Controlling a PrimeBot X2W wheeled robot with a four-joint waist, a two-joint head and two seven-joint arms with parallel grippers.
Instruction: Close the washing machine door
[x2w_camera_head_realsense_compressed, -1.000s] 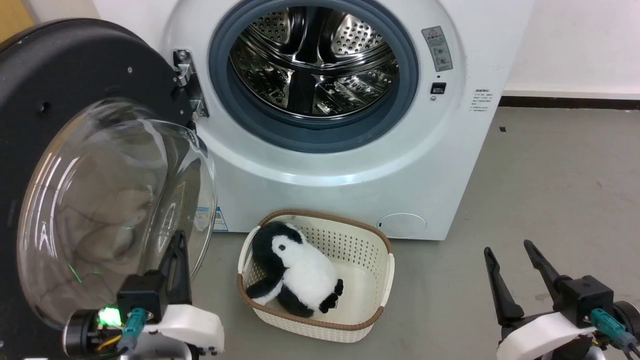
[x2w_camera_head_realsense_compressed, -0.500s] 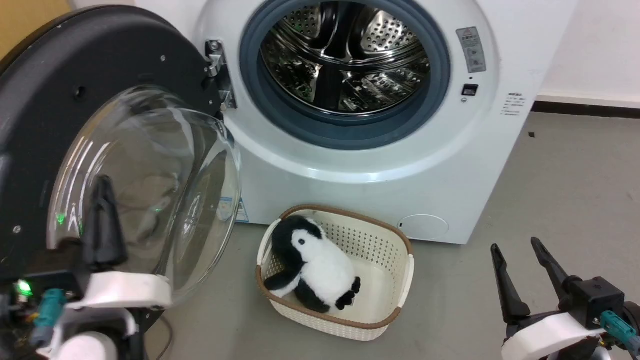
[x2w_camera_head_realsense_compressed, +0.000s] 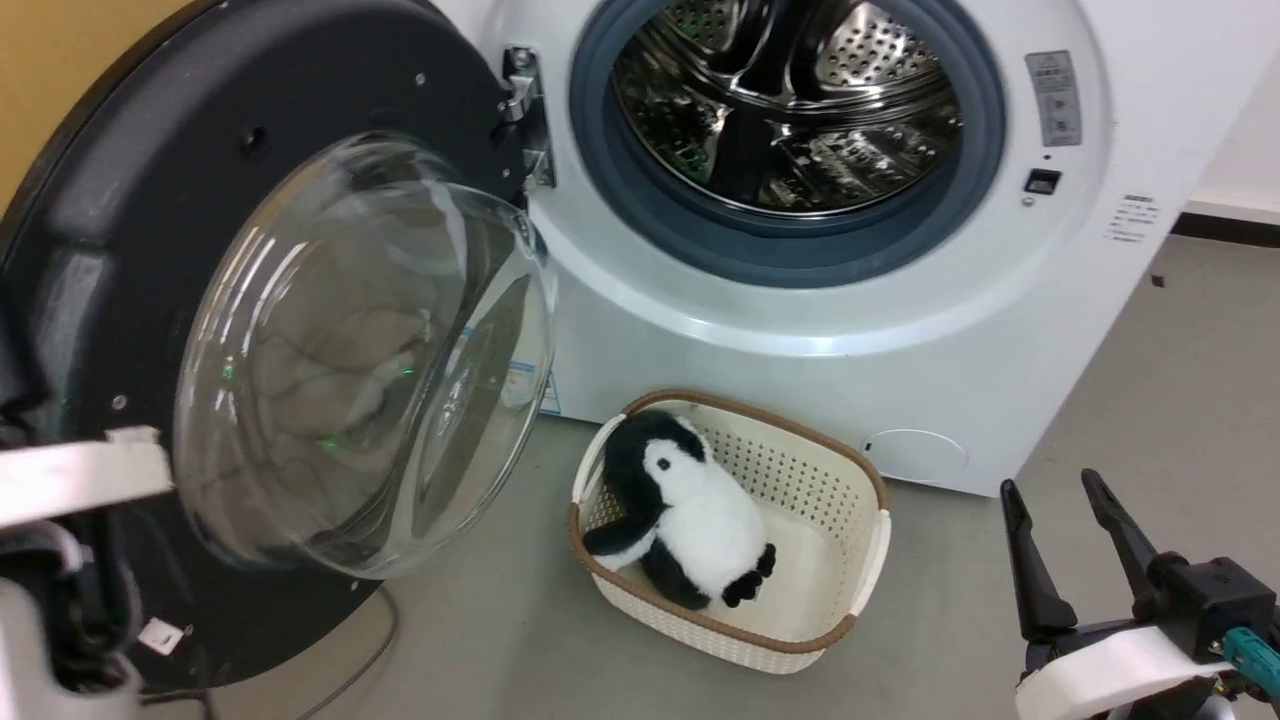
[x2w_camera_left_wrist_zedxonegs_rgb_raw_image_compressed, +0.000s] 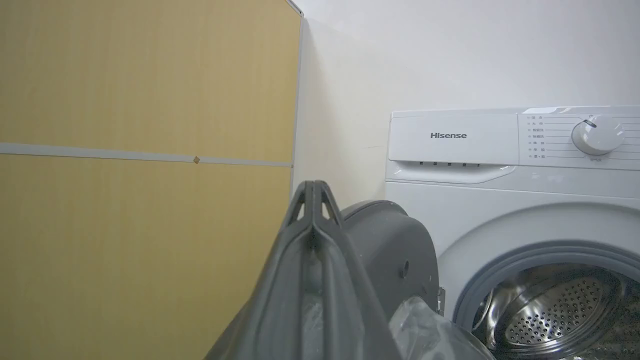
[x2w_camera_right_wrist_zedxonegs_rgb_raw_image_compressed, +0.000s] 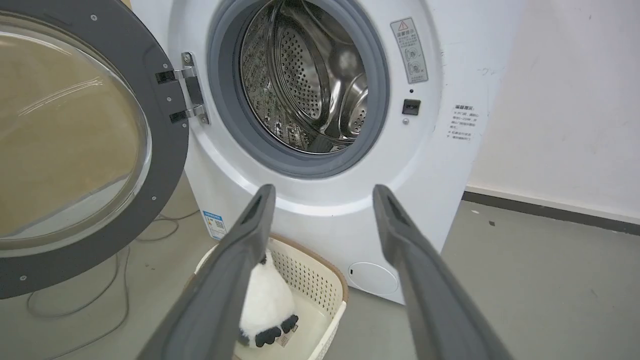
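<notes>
Door (x2w_camera_head_realsense_compressed: 130, 250) hanging wide open, swung out to the left of the machine (x2w_camera_head_realsense_compressed: 800, 340) on its hinge (x2w_camera_head_realsense_compressed: 522, 110), glass bowl facing us. Nothing closed yet; by my reading this is the set-up for the push.

The left gripper (x2w_camera_left_wrist_zedxonegs_rgb_raw_image_compressed: 312, 186) has its fingers pinched tight together, nothing between them. Its own camera puts it just beside the door's free edge, the yellow panel (x2w_camera_left_wrist_zedxonegs_rgb_raw_image_compressed: 145, 100) on its far side. Whether it touches the rim, I cannot tell. From the head camera you get a pale forearm (x2w_camera_head_realsense_compressed: 70, 475) across the door's lower left.

The right gripper (x2w_camera_head_realsense_compressed: 1052, 490) hangs spread and empty over the floor's near right corner, well apart from everything.

What the next move calls for, I'd say: get those closed fingers against the door's outer face and sweep it round the hinge until it catches at the latch slot (x2w_camera_head_realsense_compressed: 1042, 181).

The basket (x2w_camera_head_realsense_compressed: 700, 635) with the penguin (x2w_camera_head_realsense_compressed: 700, 510) sits on the floor against the machine's front edge, under the swing path; it looks low enough to clear.

The left wrist view adds the control panel and dial (x2w_camera_left_wrist_zedxonegs_rgb_raw_image_compressed: 597, 135), above what the head view takes in. The right wrist view looks straight into the drum (x2w_camera_right_wrist_zedxonegs_rgb_raw_image_compressed: 305, 85).
</notes>
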